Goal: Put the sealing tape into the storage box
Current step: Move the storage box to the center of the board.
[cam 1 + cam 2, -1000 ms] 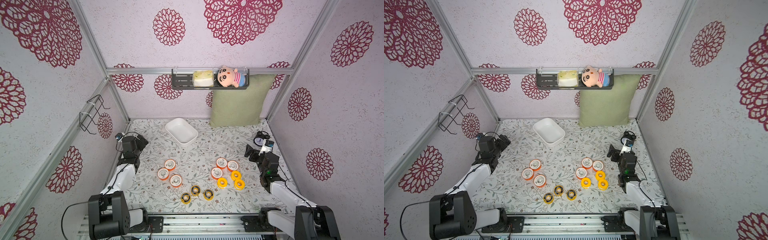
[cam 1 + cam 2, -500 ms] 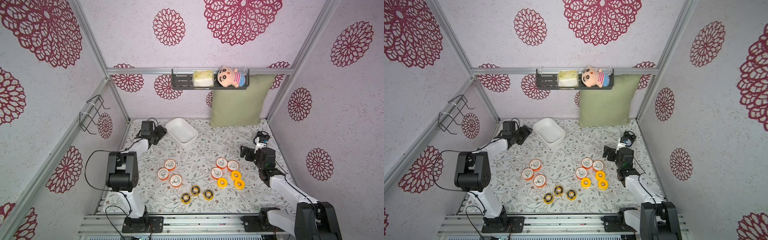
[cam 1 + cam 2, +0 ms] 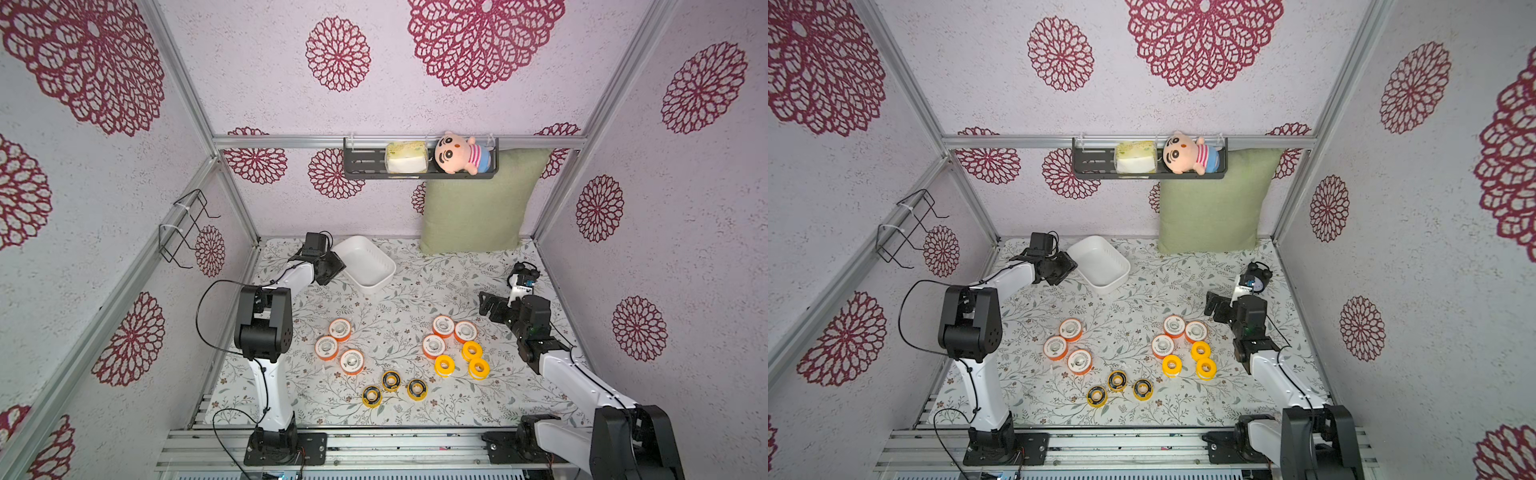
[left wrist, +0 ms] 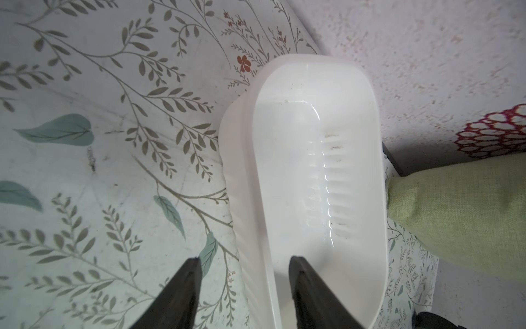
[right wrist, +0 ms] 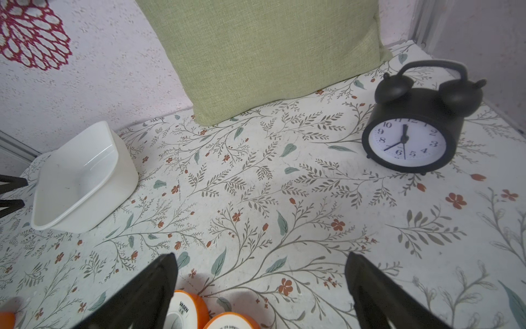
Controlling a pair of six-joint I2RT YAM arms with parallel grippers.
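The storage box [image 3: 365,262] [image 3: 1100,262], a shallow white tub, sits at the back left of the floral mat with nothing in it. My left gripper [image 3: 336,266] [image 4: 244,258] straddles its near wall. One finger is inside the box [image 4: 313,142], the other outside, and the jaws stand apart from the wall. Sealing tape lies nearer the front: three orange rolls [image 3: 340,329], three more orange rolls [image 3: 443,326], three yellow rolls [image 3: 472,351] and three black-faced rolls [image 3: 391,381]. My right gripper [image 3: 488,305] [image 5: 260,254] hangs open by the orange rolls [image 5: 185,310], holding nothing.
A green pillow [image 3: 473,208] leans on the back wall right of the box. A black alarm clock [image 5: 410,134] stands at the right edge behind my right gripper. A black shelf [image 3: 361,160] with a doll hangs on the back wall, and a wire rack [image 3: 183,232] on the left wall.
My left arm has swung from the near left side out to the box, and its jaws have narrowed around the box wall. My right gripper has crept slightly toward the orange rolls.
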